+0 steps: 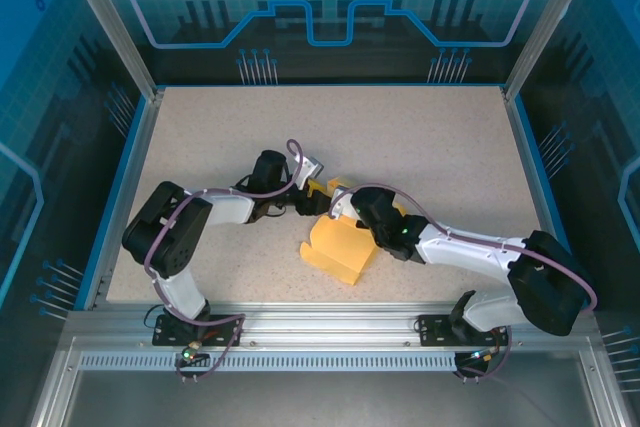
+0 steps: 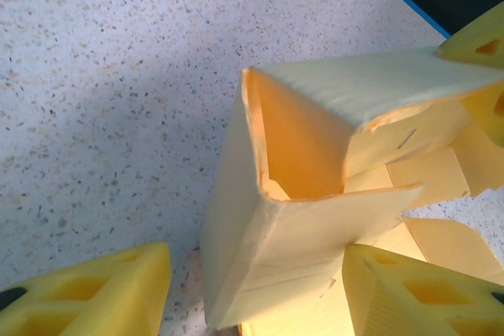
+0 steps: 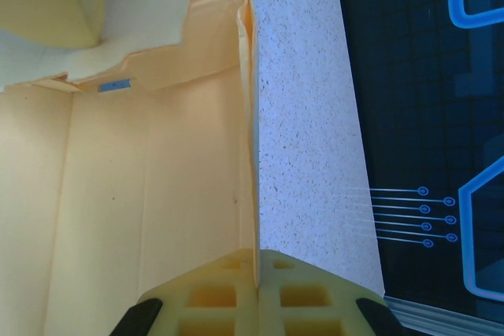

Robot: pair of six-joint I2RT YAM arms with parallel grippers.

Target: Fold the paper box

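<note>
Right pincer [image 3: 257, 261] pinches the paper box [image 1: 345, 252] wall; left pincer [image 2: 252, 273], half-open around its ten o'clock corner, could crush it.

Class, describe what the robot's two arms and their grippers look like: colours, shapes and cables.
The left arm and right arm match: white tubular links, bulky black joint housings, black bases, and a lilac cable looping along each. The left gripper and right gripper carry chunky yellow fingers, wedge-shaped, with recessed rectangular pockets and black parts at the base.
</note>
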